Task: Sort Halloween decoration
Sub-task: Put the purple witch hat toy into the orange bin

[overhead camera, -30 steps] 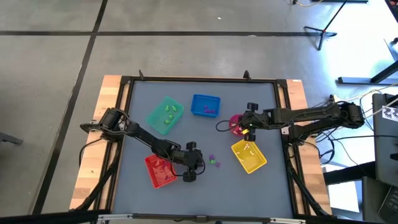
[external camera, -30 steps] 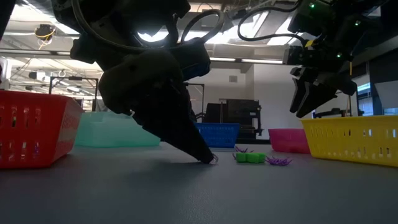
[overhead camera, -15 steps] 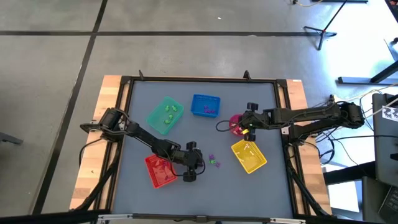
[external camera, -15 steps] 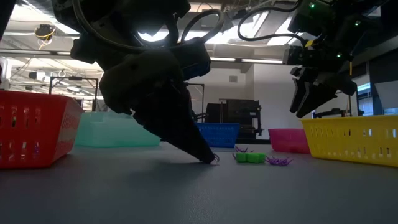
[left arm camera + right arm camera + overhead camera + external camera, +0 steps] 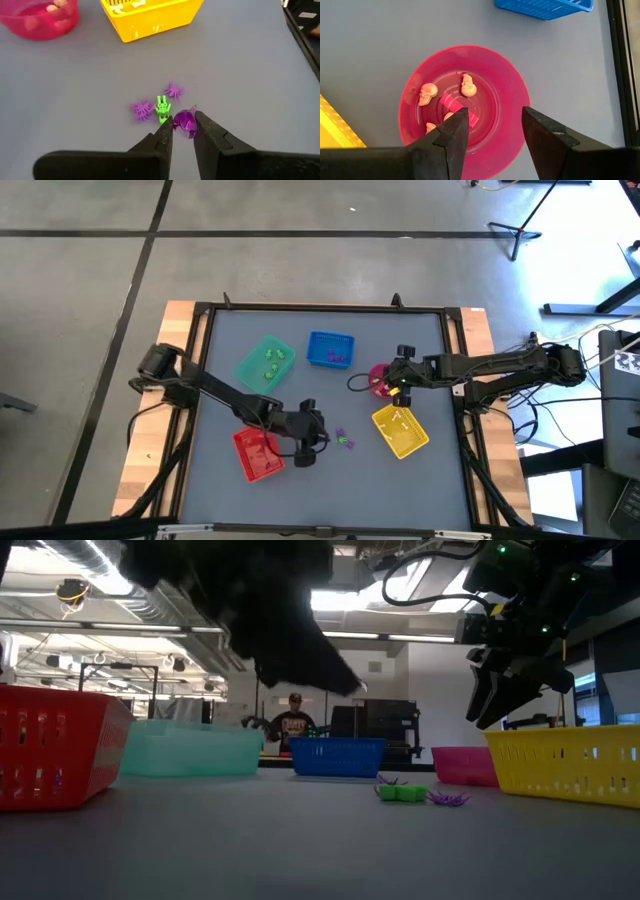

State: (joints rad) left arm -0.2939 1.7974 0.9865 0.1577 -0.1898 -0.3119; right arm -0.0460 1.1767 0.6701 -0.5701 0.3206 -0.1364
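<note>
Left claw point(image 5: 182, 122) raised; three trinkets point(image 5: 161, 107) tabled.

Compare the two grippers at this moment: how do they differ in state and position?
The left gripper is pinched on a purple trinket, raised above the table; the right gripper is open and empty. The left sits near the red tray; the right hangs over the pink bowl holding pinkish skulls.
</note>
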